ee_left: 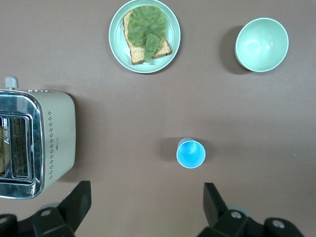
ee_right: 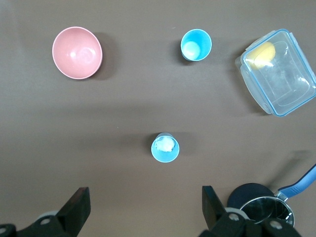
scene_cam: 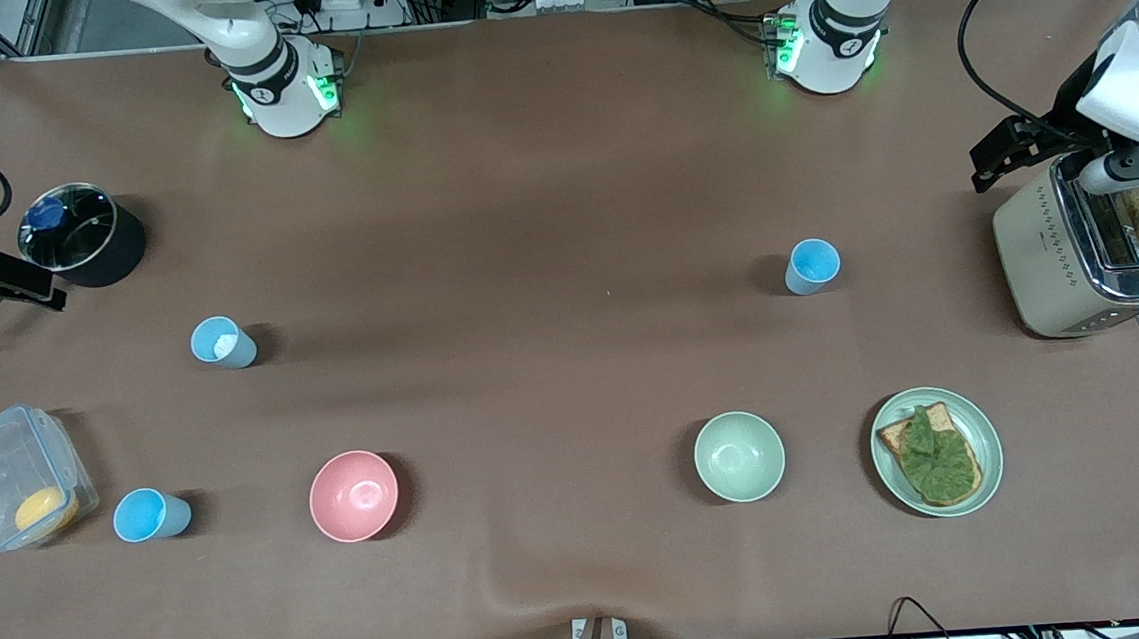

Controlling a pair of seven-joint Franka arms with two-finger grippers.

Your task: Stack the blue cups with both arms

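Three blue cups (scene_cam: 223,343) (scene_cam: 150,515) (scene_cam: 811,266) stand upright, well apart. Left gripper (ee_left: 148,207) spread wide, empty, over toaster (scene_cam: 1086,253). Right gripper (ee_right: 145,210) spread wide, empty, beside black pot (scene_cam: 80,234)

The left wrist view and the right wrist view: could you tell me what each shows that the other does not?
Only the left wrist view shows the toaster, the plate of toast, the green bowl and one blue cup. Only the right wrist view shows the pink bowl, the clear container, the pot and two blue cups. Both show brown table and open fingers.
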